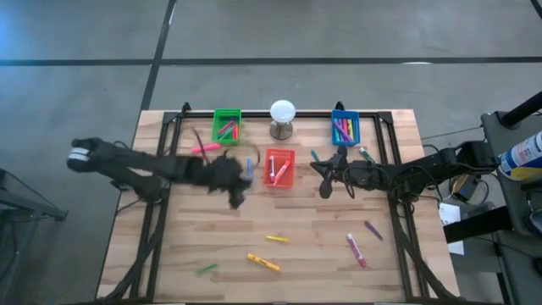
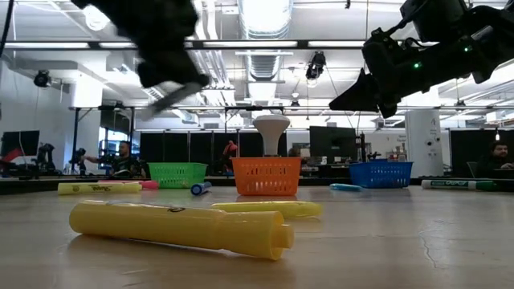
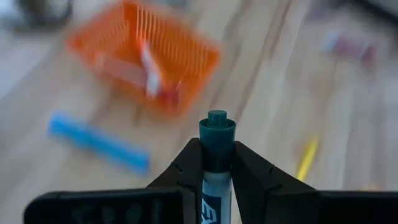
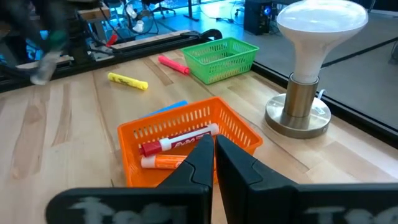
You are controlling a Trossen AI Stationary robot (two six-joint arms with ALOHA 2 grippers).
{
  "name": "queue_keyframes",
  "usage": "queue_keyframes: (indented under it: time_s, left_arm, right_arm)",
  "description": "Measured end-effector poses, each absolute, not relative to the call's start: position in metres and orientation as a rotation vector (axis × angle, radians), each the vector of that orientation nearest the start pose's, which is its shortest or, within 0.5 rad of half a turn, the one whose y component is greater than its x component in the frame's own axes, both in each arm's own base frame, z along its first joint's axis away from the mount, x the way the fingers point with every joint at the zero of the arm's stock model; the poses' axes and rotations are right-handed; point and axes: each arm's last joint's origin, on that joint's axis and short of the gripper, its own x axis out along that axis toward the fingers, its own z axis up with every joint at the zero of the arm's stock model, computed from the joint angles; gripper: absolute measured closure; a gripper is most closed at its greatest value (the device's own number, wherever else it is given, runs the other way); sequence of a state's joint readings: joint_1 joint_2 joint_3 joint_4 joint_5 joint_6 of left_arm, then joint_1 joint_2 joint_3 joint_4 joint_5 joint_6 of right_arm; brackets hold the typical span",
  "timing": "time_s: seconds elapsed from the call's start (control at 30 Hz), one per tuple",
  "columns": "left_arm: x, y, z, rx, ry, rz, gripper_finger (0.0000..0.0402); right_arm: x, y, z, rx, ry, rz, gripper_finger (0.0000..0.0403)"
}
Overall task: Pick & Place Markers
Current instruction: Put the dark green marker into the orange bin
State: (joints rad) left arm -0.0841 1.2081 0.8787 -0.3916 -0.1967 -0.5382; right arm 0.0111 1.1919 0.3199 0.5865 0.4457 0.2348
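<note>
My left gripper (image 1: 235,188) hangs above the table just left of the orange-red bin (image 1: 279,168) and is shut on a white marker with a teal cap (image 3: 217,134). My right gripper (image 1: 327,180) waits shut to the right of that bin, holding nothing; two markers (image 4: 177,144) lie in the bin ahead of it. Loose markers lie flat on the table: a blue one (image 3: 99,142) by the bin, a pink one (image 1: 205,148), three yellow ones (image 1: 263,263), a green one (image 1: 206,268), a pink one (image 1: 356,250) and a purple one (image 1: 373,229). My left gripper pinches the marker's teal cap between its two fingers. The marker lies along the fingers, and its capped end sticks out past the fingertips (image 3: 249,165). The fingers slant down toward the orange-red bin. The marker is lifted clear of the table.
A green bin (image 1: 226,125) and a blue bin (image 1: 345,128) with markers in them stand at the far edge, with a white ball on a grey stand (image 1: 282,119) between them. Loose markers lie in the middle and near part of the table.
</note>
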Motion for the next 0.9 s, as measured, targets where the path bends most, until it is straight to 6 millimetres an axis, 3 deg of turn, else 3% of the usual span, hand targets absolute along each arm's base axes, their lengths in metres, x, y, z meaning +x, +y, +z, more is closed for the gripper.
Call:
queue_keyframes:
  time_s: [0.17,0.3,0.9]
  left_arm:
    - [0.276,0.041,0.266,-0.468,0.477,0.272,0.0344]
    - [0.292,0.068,0.253,-0.539,0.437,0.240,0.0344]
    - [0.354,0.101,0.206,-0.588,0.396,0.234,0.0344]
  right_arm:
    - [0.216,-0.010,0.173,0.164,0.230,-0.462,0.0390]
    - [0.216,-0.010,0.173,0.157,0.234,-0.461,0.0390]
    - [0.216,-0.010,0.173,0.153,0.236,-0.461,0.0390]
